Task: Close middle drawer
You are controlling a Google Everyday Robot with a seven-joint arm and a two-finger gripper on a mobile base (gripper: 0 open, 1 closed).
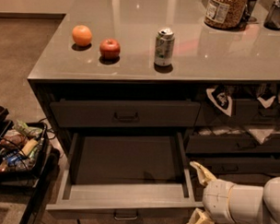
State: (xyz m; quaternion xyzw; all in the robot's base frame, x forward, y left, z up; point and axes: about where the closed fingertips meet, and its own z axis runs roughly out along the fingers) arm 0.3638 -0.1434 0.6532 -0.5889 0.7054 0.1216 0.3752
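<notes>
The middle drawer [129, 162] stands pulled far out below the counter, its plain grey inside bare and its front with a small bar handle [125, 216] near the bottom edge of the view. My gripper [190, 197] comes in from the lower right on a white arm and sits at the drawer's front right corner. It is open, with one tan finger [200, 172] above the corner and the other [197, 222] below it, and nothing held. Above, the top drawer [126, 114] is slightly open.
On the counter [133, 53] stand an orange [82, 35], an apple [110, 48] and a soda can [164, 46], with a jar [225, 11] at the back right. A black cart [14, 148] of packets stands on the floor at left. Open shelves with snack bags [243, 122] lie to the right.
</notes>
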